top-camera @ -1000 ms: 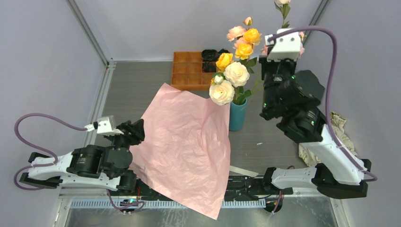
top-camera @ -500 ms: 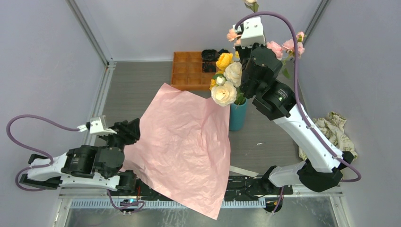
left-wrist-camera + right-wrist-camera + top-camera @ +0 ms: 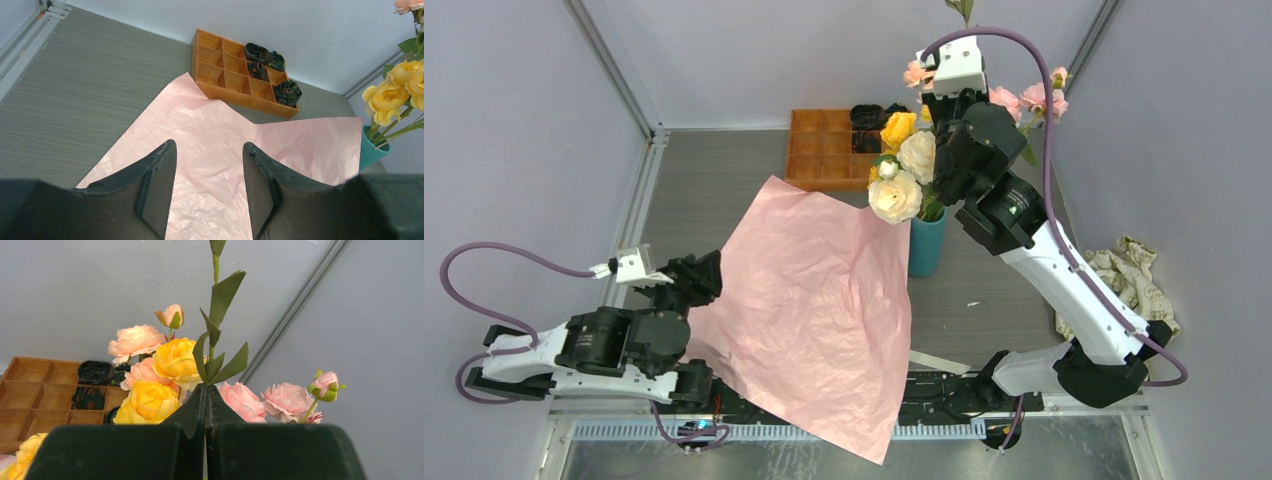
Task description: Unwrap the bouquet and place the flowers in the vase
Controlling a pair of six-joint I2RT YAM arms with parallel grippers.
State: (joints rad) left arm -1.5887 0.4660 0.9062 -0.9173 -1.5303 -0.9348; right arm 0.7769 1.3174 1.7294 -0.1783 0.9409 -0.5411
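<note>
The bouquet's paper (image 3: pixel 814 310) lies spread flat on the table, pink side up. The teal vase (image 3: pixel 926 245) stands at its far right corner and holds several flowers (image 3: pixel 894 197) with cream, yellow and pink heads. My right gripper (image 3: pixel 206 387) is raised beside those heads, shut on one green leafy stem (image 3: pixel 215 315) that rises out of the top of the frame. Its leaves (image 3: pixel 961 8) show at the top edge of the top view; its head is out of view. My left gripper (image 3: pixel 709 270) hovers open and empty over the paper's left edge (image 3: pixel 150 145).
An orange compartmented tray (image 3: pixel 824 145) with dark rosettes (image 3: pixel 869 115) sits at the back, just behind the paper and the vase. A crumpled beige patterned cloth (image 3: pixel 1124 270) lies by the right wall. Grey walls close in three sides.
The right arm swung left with its stem, from right of the vase to beside the flower heads above it, then nearly stopped. The left arm drew back a little, still open.
</note>
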